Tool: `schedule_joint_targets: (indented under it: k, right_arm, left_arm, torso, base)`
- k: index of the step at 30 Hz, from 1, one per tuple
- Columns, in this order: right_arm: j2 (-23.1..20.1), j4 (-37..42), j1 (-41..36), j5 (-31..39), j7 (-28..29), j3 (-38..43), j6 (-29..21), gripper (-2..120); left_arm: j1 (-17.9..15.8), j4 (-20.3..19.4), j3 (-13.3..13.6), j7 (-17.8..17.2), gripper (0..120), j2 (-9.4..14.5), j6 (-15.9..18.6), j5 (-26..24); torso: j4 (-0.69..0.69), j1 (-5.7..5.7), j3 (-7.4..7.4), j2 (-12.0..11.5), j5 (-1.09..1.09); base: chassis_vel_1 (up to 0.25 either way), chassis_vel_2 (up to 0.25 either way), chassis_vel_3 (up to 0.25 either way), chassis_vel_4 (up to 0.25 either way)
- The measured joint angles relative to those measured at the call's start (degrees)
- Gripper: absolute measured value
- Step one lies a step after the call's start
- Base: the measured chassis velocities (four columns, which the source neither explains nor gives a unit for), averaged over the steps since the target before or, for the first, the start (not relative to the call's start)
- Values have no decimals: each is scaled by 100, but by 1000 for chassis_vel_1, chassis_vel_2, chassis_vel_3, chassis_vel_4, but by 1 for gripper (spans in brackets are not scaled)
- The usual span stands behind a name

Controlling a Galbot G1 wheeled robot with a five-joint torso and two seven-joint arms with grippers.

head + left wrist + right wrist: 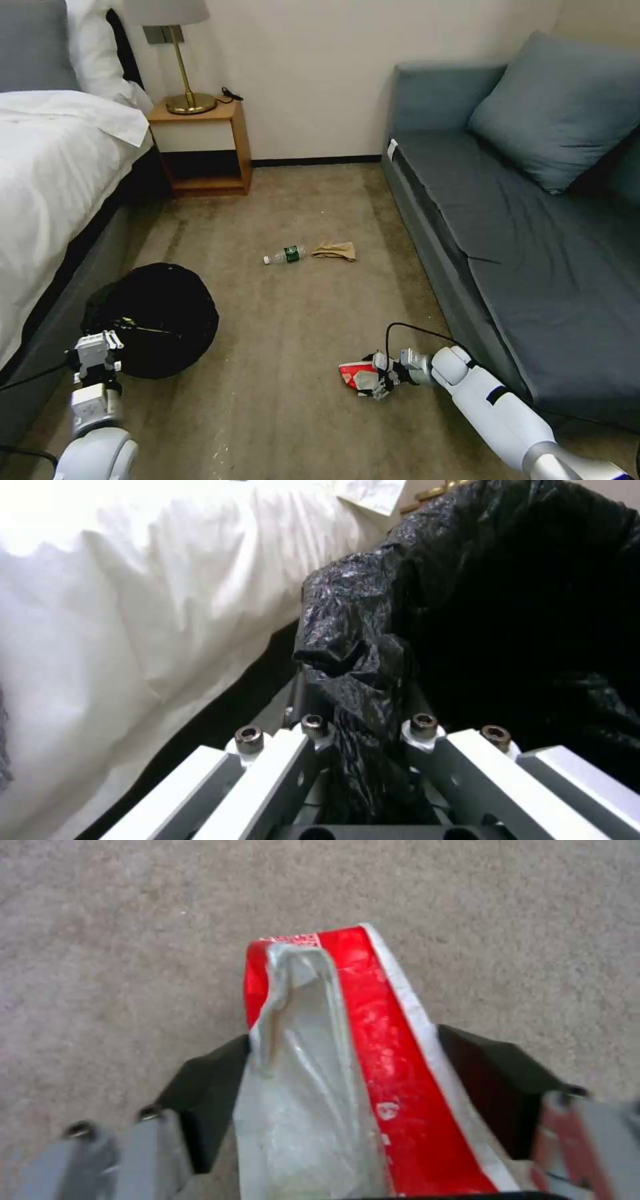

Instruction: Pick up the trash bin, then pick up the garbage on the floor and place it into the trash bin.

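The trash bin (160,320) is sitting on the carpet (280,400) beside the bed (47,173), the left gripper (363,740) clenching its bag rim. The right gripper (380,381) is closing on the one red-and-white wrapper (373,1060) near the sofa (520,253); lifting it clear before swinging over looks wise. One bottle (285,255) and one paper scrap (335,251) are lying mid-carpet.

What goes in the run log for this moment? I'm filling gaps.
left gripper: shut on trash bin bag rim | right gripper: closing on red-and-white wrapper | bottle, paper scrap: on carpet
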Motion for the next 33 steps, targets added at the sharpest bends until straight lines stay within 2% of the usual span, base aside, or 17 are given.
schedule_joint_targets:
  k: [3, 4, 7, 8, 12, 14, 17, 18, 20, 24, 33]
  right_arm:
    - [45, -134, 71, -54, -49, 68, 46, 60]
    - [45, -134, 71, -54, -49, 68, 46, 60]
    - [61, -184, 84, -88, -66, 97, 83, 46]
    - [61, -184, 84, -88, -66, 97, 83, 46]
    - [67, -174, 45, -127, -86, 123, 110, 28]
    - [68, -168, 36, -136, -89, 132, 112, 25]
    - [69, -132, 15, -140, -96, 145, 114, 11]
    - [69, -132, 15, -140, -96, 145, 114, 11]
    - [73, -107, 7, -141, -118, 158, 115, 0]
    - [95, -30, 14, -99, -136, 167, 111, 0]
    - [282, 580, 341, 599, 87, -180, 1, 0]
  left_arm:
    - [-36, 6, 23, 1, 7, 0, 0, -3]
    - [-36, 6, 23, 1, 7, 0, 0, -3]
    - [-91, 4, 60, 2, 7, 0, 18, -6]
    - [-91, 4, 60, 2, 7, 0, 18, -6]
    - [-107, -1, 77, 3, 7, 0, 27, -5]
    - [-102, -2, 76, 3, 7, 0, 27, -5]
    - [-68, -2, 75, 8, 7, -2, 22, -5]
    - [-68, -2, 75, 8, 7, -2, 22, -5]
    - [-44, -2, 69, 11, 7, -8, 10, -2]
    - [-33, -2, 68, 25, 7, -22, -19, 19]
    - [-91, -2, 86, 33, 7, -76, -23, 109]
  torso:
    - [0, 0, 0, 0, 0]
    - [0, 0, 0, 0, 0]
    - [0, 0, 0, 0, -1]
    - [0, 0, 0, 0, -1]
    - [0, 0, 0, 0, 0]
    - [0, 0, 0, 0, 0]
    - [0, 0, 0, 0, 0]
    - [0, 0, 0, 0, 0]
    - [0, 0, 0, 0, 0]
    - [-1, 0, 0, 0, 0]
    - [-1, 0, 1, 0, -1]
  base:
    - [0, 0, 0, 0]
    - [0, 0, 0, 0]
    - [0, 0, 0, 0]
    - [0, 0, 0, 0]
    - [0, 0, 0, 0]
    - [0, 0, 0, 0]
    - [0, 0, 0, 0]
    - [0, 0, 0, 0]
    - [0, 0, 0, 0]
    - [0, 0, 0, 0]
    - [0, 0, 0, 0]
